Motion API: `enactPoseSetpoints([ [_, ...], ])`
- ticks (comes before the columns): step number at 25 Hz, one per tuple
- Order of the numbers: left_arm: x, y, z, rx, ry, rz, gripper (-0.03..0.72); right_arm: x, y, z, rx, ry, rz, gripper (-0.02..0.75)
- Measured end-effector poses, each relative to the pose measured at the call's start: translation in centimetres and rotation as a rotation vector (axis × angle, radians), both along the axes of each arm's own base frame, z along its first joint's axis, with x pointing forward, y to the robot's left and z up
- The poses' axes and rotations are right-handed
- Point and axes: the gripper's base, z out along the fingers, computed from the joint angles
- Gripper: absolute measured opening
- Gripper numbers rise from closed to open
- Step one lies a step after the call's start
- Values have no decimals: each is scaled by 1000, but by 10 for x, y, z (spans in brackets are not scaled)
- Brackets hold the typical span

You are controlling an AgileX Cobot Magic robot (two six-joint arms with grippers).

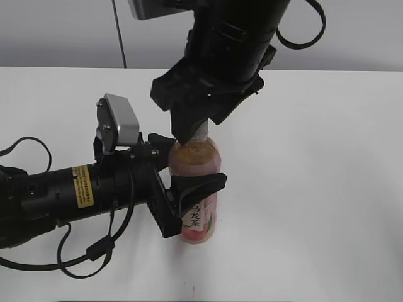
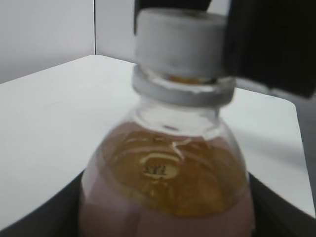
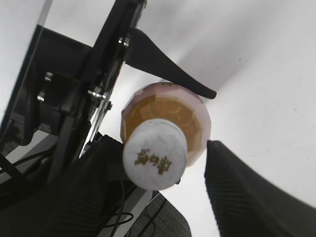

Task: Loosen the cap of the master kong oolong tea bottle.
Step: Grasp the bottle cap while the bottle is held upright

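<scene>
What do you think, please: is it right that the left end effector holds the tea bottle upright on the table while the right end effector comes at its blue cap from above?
Not quite: the cap is white, not blue, as the right wrist view shows. The rest holds: the left end effector holds the tea bottle upright on the table, and the right end effector comes at the cap from above.

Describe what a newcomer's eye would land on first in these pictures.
First, the oolong tea bottle standing mid-table, clamped around its body by the left gripper reaching in from the side. Next, the right gripper coming down from above, its fingers either side of the white cap; whether they press it is unclear.
</scene>
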Motion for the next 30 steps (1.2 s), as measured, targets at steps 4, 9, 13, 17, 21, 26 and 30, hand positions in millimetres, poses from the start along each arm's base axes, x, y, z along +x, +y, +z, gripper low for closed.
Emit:
enactPoseSetpoints([
  [4,0,0,0,0,0,0,461,1,1,4,12,-10,0,393],
  [9,0,0,0,0,0,0,461,1,1,6,17,-12,0,272],
  [13,0,0,0,0,0,0,461,1,2,6,19,-10,0,273],
  [17,0,0,0,0,0,0,461,1,2,6,19,-10,0,273],
  [21,0,0,0,0,0,0,461,1,2,6,19,-9,0,283],
  [26,0,0,0,0,0,0,461,0,2,6,30,0,0,386],
  [30,0,0,0,0,0,0,461,0,3,6,34,5,1,416],
])
